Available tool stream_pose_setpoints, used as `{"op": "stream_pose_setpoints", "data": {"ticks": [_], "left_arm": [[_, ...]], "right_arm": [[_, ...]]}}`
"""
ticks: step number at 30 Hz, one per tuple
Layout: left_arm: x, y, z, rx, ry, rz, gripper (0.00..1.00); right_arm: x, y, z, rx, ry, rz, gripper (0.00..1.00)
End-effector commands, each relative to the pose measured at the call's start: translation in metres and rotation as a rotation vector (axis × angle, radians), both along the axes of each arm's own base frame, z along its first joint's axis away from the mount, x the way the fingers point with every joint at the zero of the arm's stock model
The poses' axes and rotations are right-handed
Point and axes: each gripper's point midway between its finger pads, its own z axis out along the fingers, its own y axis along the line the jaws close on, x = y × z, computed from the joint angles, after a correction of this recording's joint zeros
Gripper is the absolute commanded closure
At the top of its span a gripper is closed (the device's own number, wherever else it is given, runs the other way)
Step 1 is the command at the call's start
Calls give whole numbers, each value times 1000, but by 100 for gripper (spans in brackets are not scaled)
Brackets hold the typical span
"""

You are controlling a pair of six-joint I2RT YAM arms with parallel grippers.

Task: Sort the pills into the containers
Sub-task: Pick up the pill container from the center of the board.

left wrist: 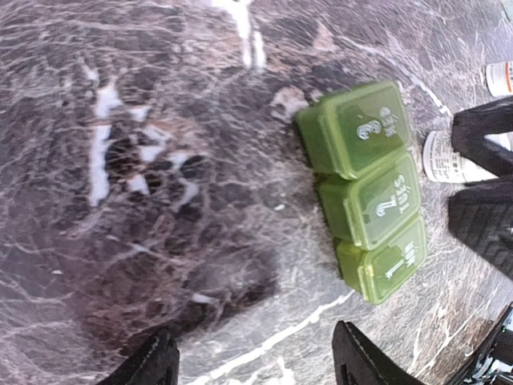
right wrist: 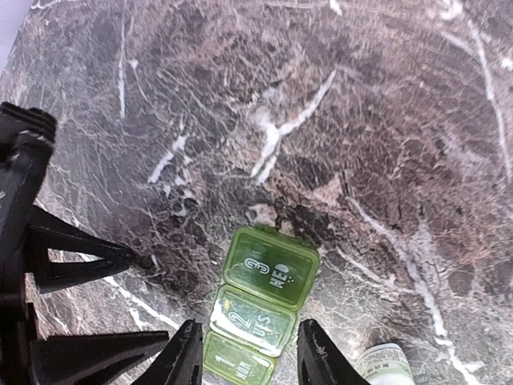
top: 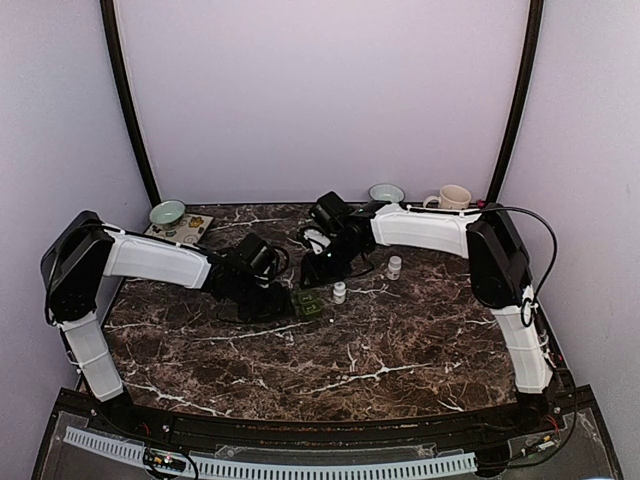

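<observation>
The left gripper (left wrist: 255,341) hung over the marble tabletop (left wrist: 160,144) with its jaws spread wide and nothing between them. The green pill organizer (left wrist: 365,188) lay flat on the tabletop ahead of it and in line with its right finger, clear of both fingers. The three-cell strip ran roughly away from this hand, with the "1 MON" cell nearest and the "3 WED" cell farthest, all lids shut and facing up.

The right gripper (right wrist: 250,329) was also parted, gripping nothing. From its wrist camera the strip's "1 MON" end sat between the two fingertips with a gap showing on each side. The long axis ran forward from the hand, leaning slightly right, to the "3 WED" cell at the far end.

A white pill bottle (right wrist: 385,365) stood just right of this hand's right finger, beside the organizer. A second white bottle (top: 394,266) stood farther along that side. The left gripper's black fingers (right wrist: 72,265) showed to the right gripper's left.
</observation>
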Motion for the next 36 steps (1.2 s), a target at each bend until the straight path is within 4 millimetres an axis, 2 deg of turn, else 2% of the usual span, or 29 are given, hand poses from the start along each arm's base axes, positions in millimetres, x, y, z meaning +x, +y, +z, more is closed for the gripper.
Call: {"op": "stream_pose_setpoints", "data": {"ticks": [1, 5, 8, 12, 16, 26, 36], "left_arm": [[-5, 18, -3, 13, 31, 46, 32], [1, 19, -1, -26, 24, 69, 34], [2, 13, 2, -123, 13, 77, 35], [4, -13, 14, -301, -13, 23, 34], [4, -24, 13, -346, 3, -11, 33], [5, -27, 10, -332, 5, -38, 32], [-4, -16, -2, -293, 18, -30, 32]], "right_arm": [[9, 7, 43, 60, -77, -16, 60], [10, 3, 37, 42, -71, -31, 59], [12, 2, 31, 33, -57, -36, 59], [16, 2, 27, 29, -42, -40, 59], [22, 4, 21, 18, -28, -44, 55], [25, 2, -3, -37, 9, -43, 50], [25, 10, -11, -38, 27, -26, 41]]}}
